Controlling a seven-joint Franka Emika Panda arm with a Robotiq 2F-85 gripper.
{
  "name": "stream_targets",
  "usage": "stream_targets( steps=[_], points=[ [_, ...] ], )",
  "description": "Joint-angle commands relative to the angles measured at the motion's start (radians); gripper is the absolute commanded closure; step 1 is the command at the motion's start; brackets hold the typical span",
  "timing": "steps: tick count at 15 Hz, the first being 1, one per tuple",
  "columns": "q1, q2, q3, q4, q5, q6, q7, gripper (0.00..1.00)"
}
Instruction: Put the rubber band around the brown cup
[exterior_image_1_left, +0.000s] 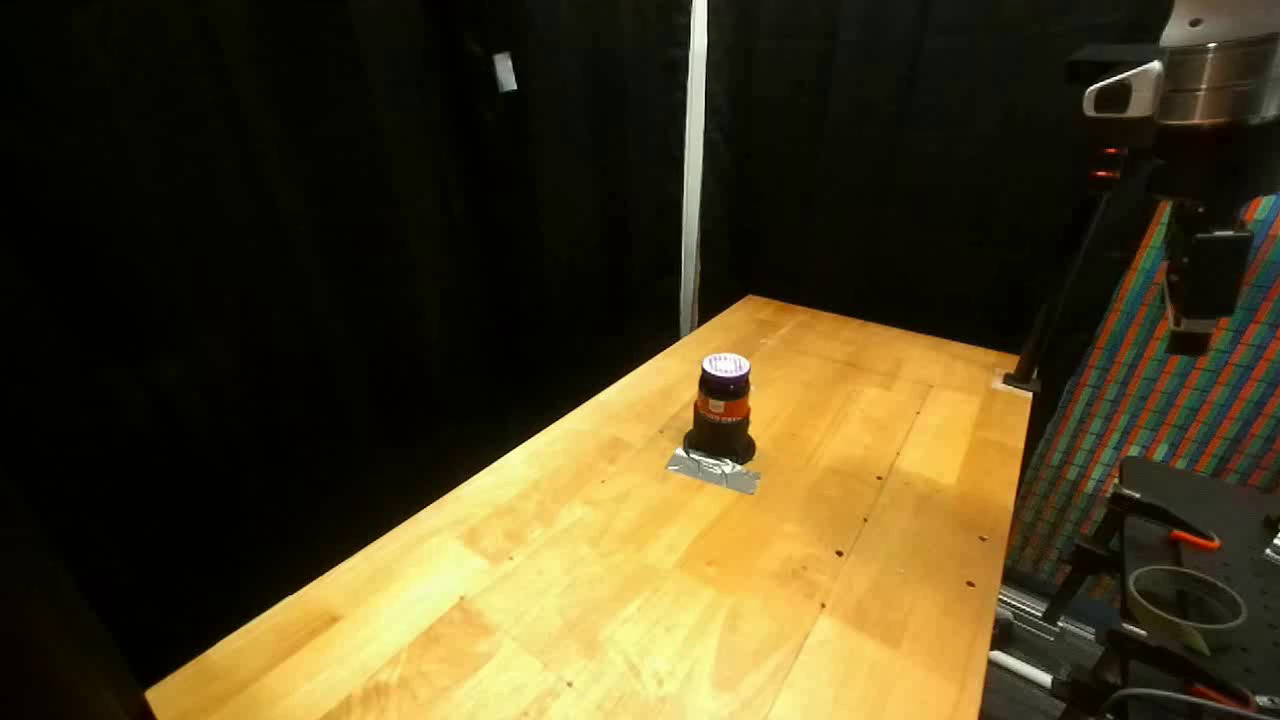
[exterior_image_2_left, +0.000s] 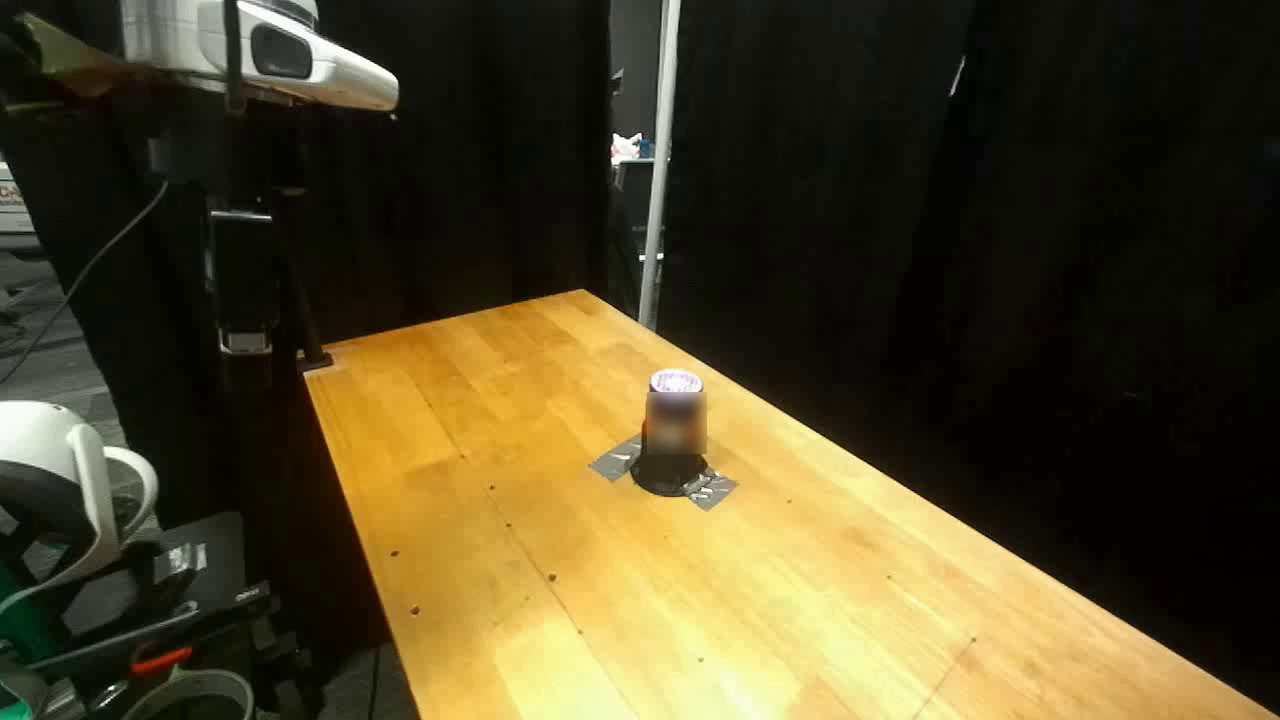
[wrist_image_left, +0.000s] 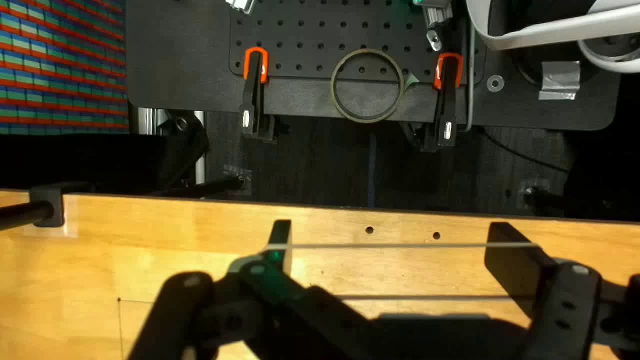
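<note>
- Wrist view: claw (wrist_image_left: 392, 270) spread wide, rubber band (wrist_image_left: 390, 245) taut around its fingers (wrist_image_left: 515, 272).
- Likely light, springy; hold from inside.
- Brown cup (exterior_image_1_left: 722, 410) upright on the table (exterior_image_1_left: 600, 590), taped; firmness hard to tell.

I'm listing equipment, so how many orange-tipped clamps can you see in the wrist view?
2. The left clamp and right clamp sit at the edge of the black platform, one either side of the ring. More could be hidden.

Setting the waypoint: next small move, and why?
Probably ease the open black gripper toward the dark brown cylindrical cup: the thin grey rubber band is stretched between the gripper's fingers, but the cup stands apart, outside the wrist view.
</note>
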Motion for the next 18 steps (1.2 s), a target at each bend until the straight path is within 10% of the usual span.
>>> stream_targets(
  steps=[1,7,18],
  points=[
    [0.014,0.002,-0.012,0.001,-0.007,-0.001,0.007,0.0],
    [0.01,0.024,-0.018,0.009,-0.008,0.019,0.0,0.0],
    [-0.018,0.68,-0.113,0.44,0.007,0.339,-0.134,0.0]
  ],
)
